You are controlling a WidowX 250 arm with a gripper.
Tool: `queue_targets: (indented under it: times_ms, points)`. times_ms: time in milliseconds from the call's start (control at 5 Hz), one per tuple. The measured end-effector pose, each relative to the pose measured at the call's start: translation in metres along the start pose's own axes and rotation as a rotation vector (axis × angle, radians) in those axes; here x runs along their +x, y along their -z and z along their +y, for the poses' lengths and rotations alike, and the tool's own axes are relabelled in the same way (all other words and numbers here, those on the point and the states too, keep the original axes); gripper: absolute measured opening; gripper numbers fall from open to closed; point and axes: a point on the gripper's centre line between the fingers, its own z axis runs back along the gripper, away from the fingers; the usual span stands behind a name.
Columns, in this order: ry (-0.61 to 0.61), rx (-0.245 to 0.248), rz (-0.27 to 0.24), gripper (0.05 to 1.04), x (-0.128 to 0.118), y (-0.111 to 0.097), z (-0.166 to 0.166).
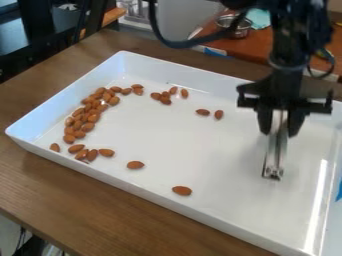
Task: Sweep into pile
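Hanging over a white tray (200,145) of almonds (135,165), the gripper (282,132), jaws clenched on a metal tool (272,159).

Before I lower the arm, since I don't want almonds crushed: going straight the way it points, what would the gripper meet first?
Likely the floor of the white tray, met by the metal tool in the gripper; no almonds lie there; any gap is unclear.
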Motion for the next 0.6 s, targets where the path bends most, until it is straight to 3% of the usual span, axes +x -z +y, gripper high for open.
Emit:
queue_targets:
  times_ms: [400, 600]
  points:
    - [-0.006, 0.016, -0.033, 0.376, 0.014, 0.020, -0.021]
    - [-0.009, 0.023, -0.025, 0.376, 0.014, 0.025, -0.021]
